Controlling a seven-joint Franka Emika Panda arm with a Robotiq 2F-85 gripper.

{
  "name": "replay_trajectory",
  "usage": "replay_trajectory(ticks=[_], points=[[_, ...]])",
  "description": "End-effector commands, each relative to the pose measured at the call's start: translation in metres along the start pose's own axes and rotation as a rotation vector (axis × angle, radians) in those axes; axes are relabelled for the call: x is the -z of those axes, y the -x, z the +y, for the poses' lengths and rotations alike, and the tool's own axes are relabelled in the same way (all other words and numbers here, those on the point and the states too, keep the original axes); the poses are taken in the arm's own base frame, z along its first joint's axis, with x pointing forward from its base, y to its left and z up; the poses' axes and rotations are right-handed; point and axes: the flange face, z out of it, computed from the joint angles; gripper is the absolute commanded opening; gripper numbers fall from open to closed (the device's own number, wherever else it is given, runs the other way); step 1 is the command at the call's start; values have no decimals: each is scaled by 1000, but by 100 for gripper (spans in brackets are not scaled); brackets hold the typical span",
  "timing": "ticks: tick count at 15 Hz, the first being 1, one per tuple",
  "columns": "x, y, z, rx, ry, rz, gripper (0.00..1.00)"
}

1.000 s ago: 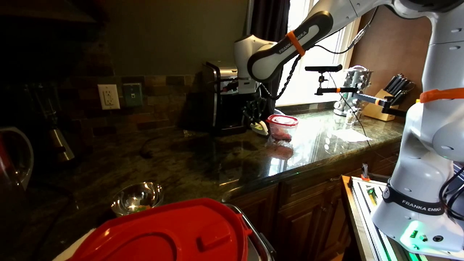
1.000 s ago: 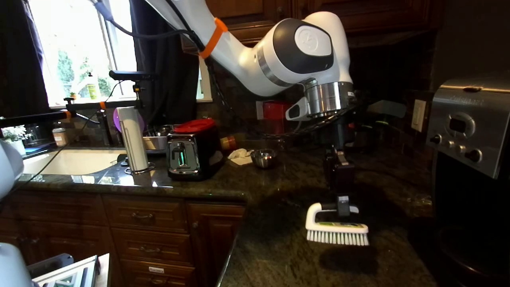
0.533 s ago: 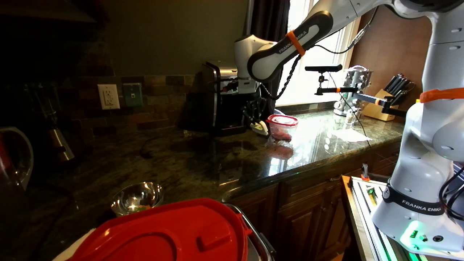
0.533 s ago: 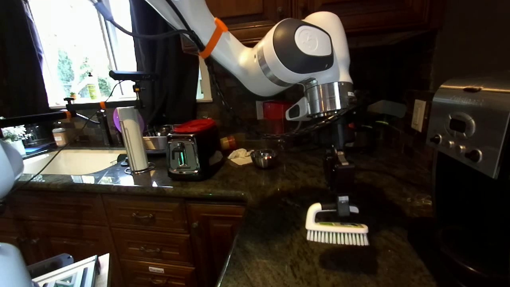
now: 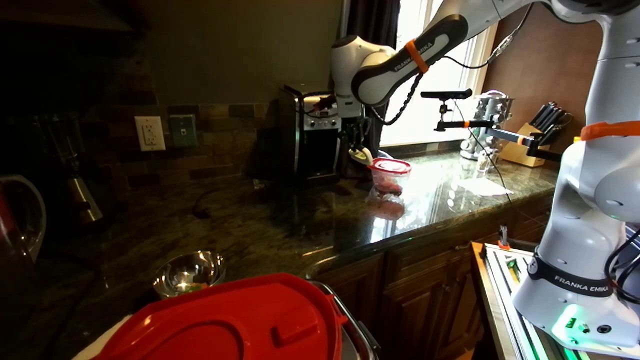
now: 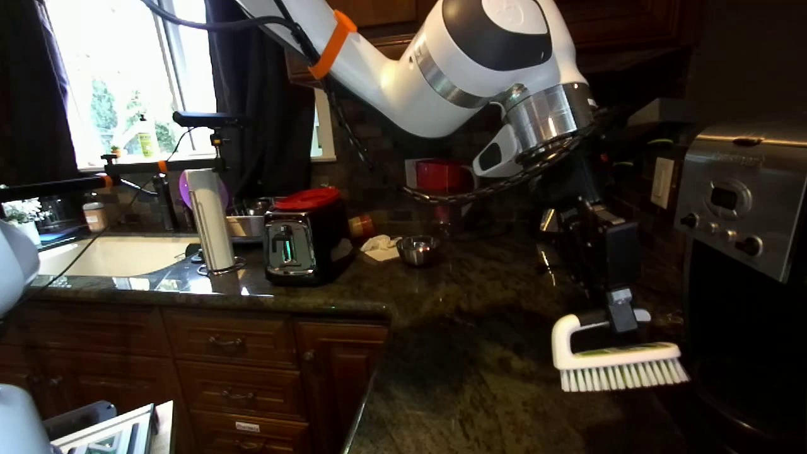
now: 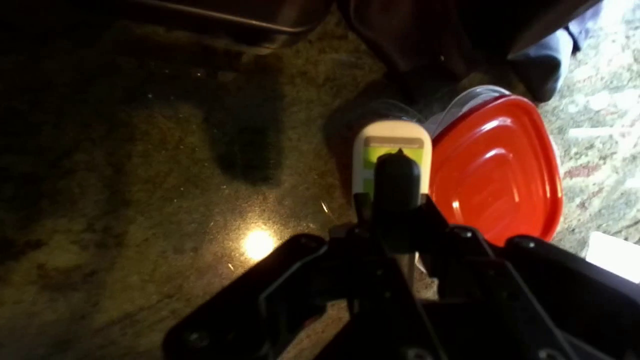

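Bristles [image 6: 624,378] point down beneath a white scrub brush [image 6: 649,353], which I hold in the air above a dark, glossy stone counter [image 6: 466,353] in an exterior view. My gripper [image 6: 621,312] is clamped on the brush's looped handle [image 6: 561,340], the fingers [image 6: 624,320] closed around its dark grip, and the brush sits nearly level. In the wrist view, my gripper reaches up from the bottom edge, and the brush's rounded white end, with a green label, shows just ahead of it. Just beside that end, on the right, is a clear plastic container [image 5: 387,181] with a red lid [image 7: 495,170]; an exterior view shows something reddish inside, and I cannot tell whether brush and lid touch. Near the gripper, in an exterior view, stands a steel-fronted appliance [image 6: 772,195] with knobs and a small display. Farther off on the counter are a shiny metal bowl [image 6: 418,252] and a black-and-chrome toaster [image 6: 296,246] with a red plastic lid [image 6: 309,198] on top. Left of the toaster in that view, a pale sink [image 6: 120,255] lies below a bright window [image 6: 132,82]. A wooden knife block [image 5: 522,145], its dark handles slanting upward, stands on the counter in an exterior view.
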Motion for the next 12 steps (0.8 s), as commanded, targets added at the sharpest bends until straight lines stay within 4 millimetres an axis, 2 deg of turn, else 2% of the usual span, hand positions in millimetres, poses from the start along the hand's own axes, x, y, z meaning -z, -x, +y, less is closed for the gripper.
replay_trajectory(ticks=[1, 3, 4, 5, 6, 7, 8, 12], points=[[-1, -2, 20, 192, 26, -33, 6], [-2, -7, 31, 299, 15, 4, 6], [-7, -25, 51, 304, -37, -3, 6], [-2, -17, 32, 284, -62, -26, 6], [-3, -12, 40, 246, -18, -16, 23], [-3, -13, 42, 261, -31, -21, 23], [-3, -13, 42, 264, -37, -24, 6], [-28, 6, 76, 303, 0, -19, 6]])
